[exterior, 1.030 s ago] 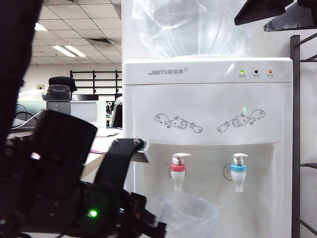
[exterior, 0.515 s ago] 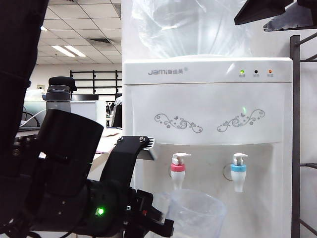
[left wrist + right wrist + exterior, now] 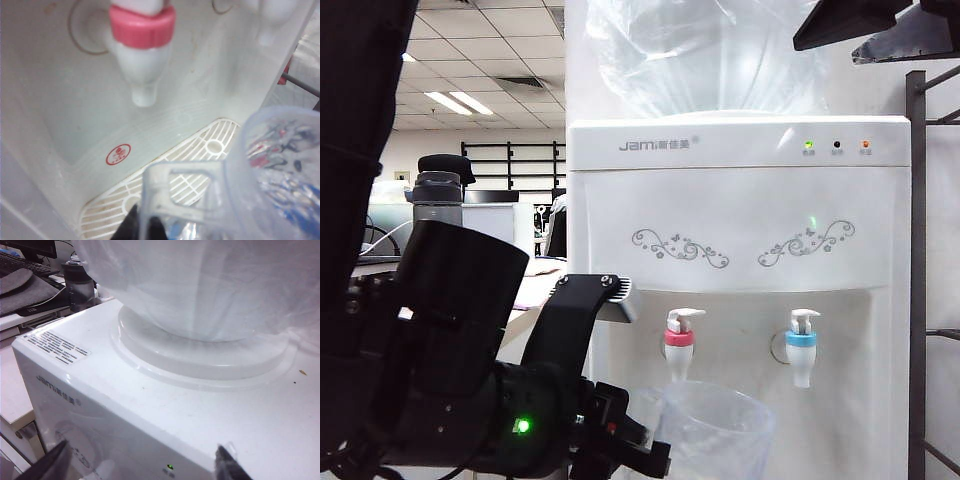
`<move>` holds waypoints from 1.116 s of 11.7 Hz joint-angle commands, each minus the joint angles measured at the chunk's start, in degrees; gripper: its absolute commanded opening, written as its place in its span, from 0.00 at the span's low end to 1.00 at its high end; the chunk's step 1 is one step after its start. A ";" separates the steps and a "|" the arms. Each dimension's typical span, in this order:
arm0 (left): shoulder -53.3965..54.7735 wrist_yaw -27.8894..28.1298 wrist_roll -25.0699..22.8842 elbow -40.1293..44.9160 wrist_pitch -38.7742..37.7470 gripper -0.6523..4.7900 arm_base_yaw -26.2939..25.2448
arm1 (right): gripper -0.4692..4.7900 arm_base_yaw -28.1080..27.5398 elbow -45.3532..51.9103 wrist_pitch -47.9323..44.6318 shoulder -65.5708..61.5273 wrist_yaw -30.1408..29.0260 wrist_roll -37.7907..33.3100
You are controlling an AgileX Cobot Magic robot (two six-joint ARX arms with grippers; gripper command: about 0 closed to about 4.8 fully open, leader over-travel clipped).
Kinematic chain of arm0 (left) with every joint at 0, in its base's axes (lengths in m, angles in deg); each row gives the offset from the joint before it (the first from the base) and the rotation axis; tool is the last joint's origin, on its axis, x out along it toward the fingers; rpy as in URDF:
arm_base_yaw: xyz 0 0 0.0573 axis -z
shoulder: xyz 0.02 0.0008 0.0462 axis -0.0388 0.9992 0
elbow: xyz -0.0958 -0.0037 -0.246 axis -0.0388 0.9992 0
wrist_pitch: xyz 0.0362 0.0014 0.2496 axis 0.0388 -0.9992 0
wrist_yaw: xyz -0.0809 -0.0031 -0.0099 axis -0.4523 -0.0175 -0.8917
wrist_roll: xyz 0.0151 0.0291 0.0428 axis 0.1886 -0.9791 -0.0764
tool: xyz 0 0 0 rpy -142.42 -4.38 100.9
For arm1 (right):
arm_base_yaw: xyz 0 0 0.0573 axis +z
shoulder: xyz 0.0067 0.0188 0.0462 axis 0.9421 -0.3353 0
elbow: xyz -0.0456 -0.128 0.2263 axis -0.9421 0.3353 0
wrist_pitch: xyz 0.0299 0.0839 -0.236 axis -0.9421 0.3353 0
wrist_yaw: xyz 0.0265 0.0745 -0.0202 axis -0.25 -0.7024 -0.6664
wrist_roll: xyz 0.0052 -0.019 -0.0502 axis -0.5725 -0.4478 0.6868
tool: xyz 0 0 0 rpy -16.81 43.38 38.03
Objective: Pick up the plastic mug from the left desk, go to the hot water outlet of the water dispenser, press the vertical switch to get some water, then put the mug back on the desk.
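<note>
Plastic mug (image 3: 712,432) sits nearest the exterior camera, low in front of the water dispenser (image 3: 740,230), hanging off our left gripper (image 3: 145,231). We read that gripper as pinched shut on the clear loop handle (image 3: 172,192): the wrist view shows dark fingertips right at the base of the handle, with the mug body (image 3: 280,175) out to one side. Gripping the handle keeps the rim open and clear of the tap, which is likely why we hold it that way.

Under the mug is the white drip grille (image 3: 200,160), so any spill should land in the tray. Rim sits below the hot water outlet (image 3: 679,347), the one with the pink-red collar. In the wrist view the nozzle (image 3: 144,92) looks offset from the mug mouth, not over it; we judge a small shift is still needed before filling. Blue-collared tap (image 3: 801,347) stands well apart to the right, not ours.

Vertical switch (image 3: 686,315) on top of the pink tap is untouched; nothing is near it.

Right gripper (image 3: 140,462) is parked high over the dispenser top by the big clear bottle (image 3: 705,55), fingers spread wide and empty. We'd guess it's kept free to press the switch.

Left desk (image 3: 525,300) is further back behind the left arm, partly hidden.
</note>
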 commanded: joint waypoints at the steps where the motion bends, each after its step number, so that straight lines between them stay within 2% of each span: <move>1: -0.52 -0.42 1.77 -0.17 2.45 0.11 0.13 | 0.80 0.04 -0.24 -0.74 0.13 0.04 0.15; 3: -0.52 0.39 3.37 -0.17 2.45 0.11 0.13 | 0.80 0.04 -0.24 -0.74 0.13 0.04 0.15; 7: -0.55 3.06 9.53 -0.13 2.47 0.11 0.55 | 0.80 0.04 -0.24 -0.74 0.13 0.02 0.15; 11: -0.52 8.55 11.02 -0.09 2.51 0.11 1.38 | 0.80 0.04 -0.24 -0.74 0.13 0.02 0.15; 13: -0.48 9.27 11.91 -0.07 2.49 0.11 1.40 | 0.80 0.04 -0.24 -0.74 0.13 0.04 0.15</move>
